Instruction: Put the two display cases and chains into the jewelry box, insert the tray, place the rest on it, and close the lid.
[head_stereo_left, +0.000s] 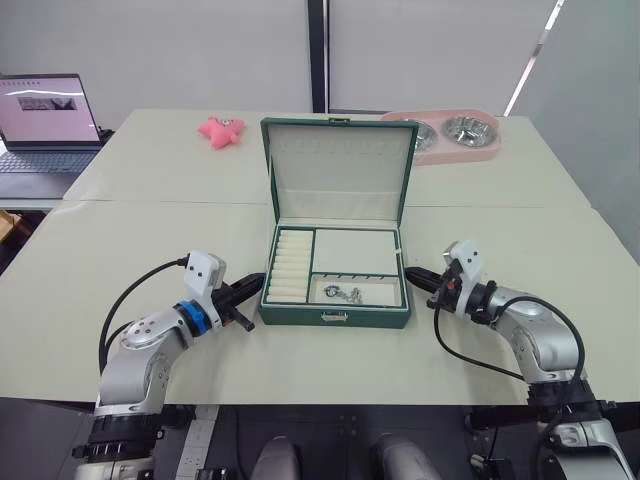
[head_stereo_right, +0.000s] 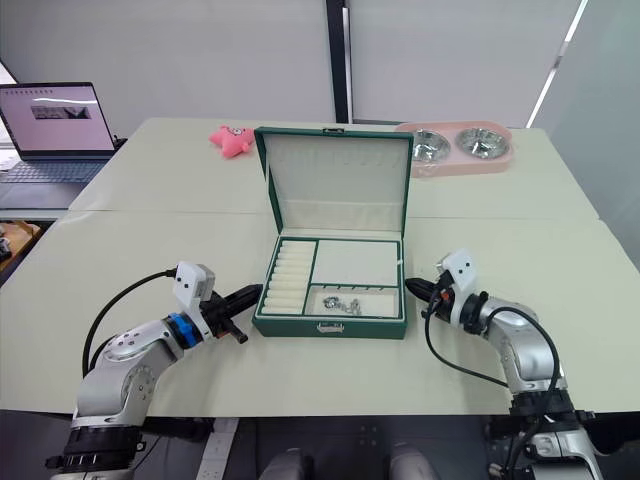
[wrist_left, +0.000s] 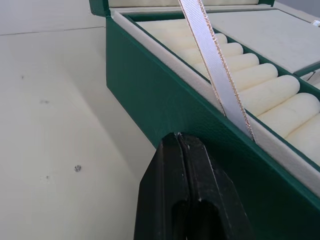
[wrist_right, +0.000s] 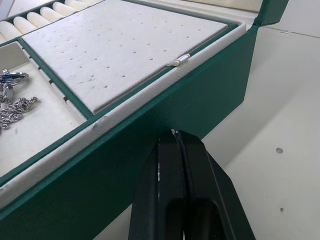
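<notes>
Closest to my camera sit both arms, low at the near edge of the tabletop (head_stereo_left: 120, 240), one on either side of the jewelry box (head_stereo_left: 336, 300). Going by size, the tabletop comes first: pale, broad, with a laptop (head_stereo_left: 45, 125) at my far left, a pink double pet bowl (head_stereo_left: 455, 135) far right and a pink star-shaped toy (head_stereo_left: 220, 129) behind the box. Next is the green box itself, centred, lid (head_stereo_left: 338, 170) standing upright, its cream tray with ring rolls (head_stereo_left: 288, 265) already seated inside. I judge it rigid and fairly heavy for these fingers, its leatherette sides likely slick; I would handle the lid by its top edge, pushing rather than pinching. My left pincer (head_stereo_left: 243, 292) rests just beside the box's left wall, fingers pressed together, holding nothing. My right pincer (head_stereo_left: 420, 280) is just beside the right wall, likewise closed and empty. A silver ribbon stay (wrist_left: 215, 65) runs up from the left wall toward the lid; it looks thin and limp, something to keep clear of. Smallest is the chain (head_stereo_left: 342, 293), lying in the front compartment: light, loose, slippery, best pinched at its bunched middle.
</notes>
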